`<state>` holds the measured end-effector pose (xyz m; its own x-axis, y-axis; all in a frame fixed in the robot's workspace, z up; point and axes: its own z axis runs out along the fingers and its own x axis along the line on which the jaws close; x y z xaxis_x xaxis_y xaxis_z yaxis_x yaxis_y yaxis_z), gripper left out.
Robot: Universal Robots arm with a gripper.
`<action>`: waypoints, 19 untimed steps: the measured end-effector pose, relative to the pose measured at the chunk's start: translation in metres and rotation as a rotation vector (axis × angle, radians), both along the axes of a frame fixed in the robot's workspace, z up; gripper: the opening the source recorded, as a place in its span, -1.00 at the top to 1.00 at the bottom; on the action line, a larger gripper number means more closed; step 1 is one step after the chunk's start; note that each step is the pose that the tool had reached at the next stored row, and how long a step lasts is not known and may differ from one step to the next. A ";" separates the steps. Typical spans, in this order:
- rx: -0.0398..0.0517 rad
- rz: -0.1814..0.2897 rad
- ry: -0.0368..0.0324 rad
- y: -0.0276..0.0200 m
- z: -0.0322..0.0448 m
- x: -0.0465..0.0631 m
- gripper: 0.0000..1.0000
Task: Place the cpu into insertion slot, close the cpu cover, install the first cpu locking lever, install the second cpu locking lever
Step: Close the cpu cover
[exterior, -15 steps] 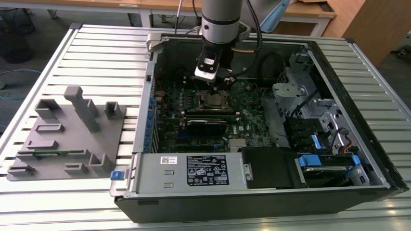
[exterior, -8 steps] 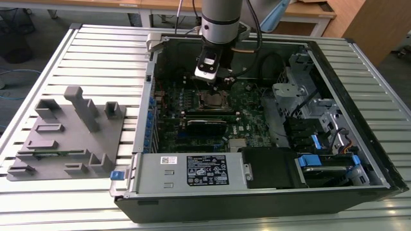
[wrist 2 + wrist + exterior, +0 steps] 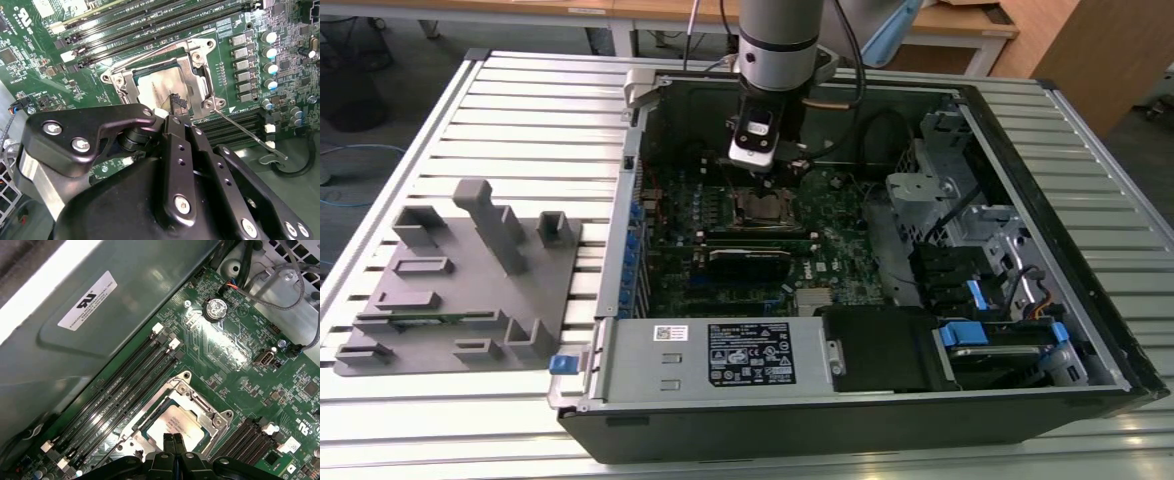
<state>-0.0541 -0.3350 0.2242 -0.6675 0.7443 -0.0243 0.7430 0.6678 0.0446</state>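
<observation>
The gripper (image 3: 175, 446), fingers pressed together, hangs tip-down just over the cpu (image 3: 172, 426), seated in the insertion slot (image 3: 765, 208) beneath the closed cpu cover (image 3: 204, 411), at twelve o'clock from the power supply (image 3: 747, 355) in the exterior view. One locking lever (image 3: 247, 131) juts free; hooking it, I judge, wants steady pressure, off the chip.

The arm (image 3: 781, 40) comes straight down from above, wrist vertical, and the pincer (image 3: 765, 172) points downward at its end. In the first wrist view its black fingers (image 3: 170, 444) are pressed together (tips side by side, touching).
</observation>
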 end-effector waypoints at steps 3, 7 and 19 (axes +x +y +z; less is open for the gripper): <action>0.0000 0.000 0.0000 0.0000 0.0000 0.000 0.79; -0.0001 0.001 0.0000 0.0000 0.0000 0.000 0.79; 0.0000 0.027 0.0000 0.0000 0.0000 0.000 0.79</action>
<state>-0.0541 -0.3350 0.2242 -0.6875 0.7258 -0.0243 0.7245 0.6878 0.0446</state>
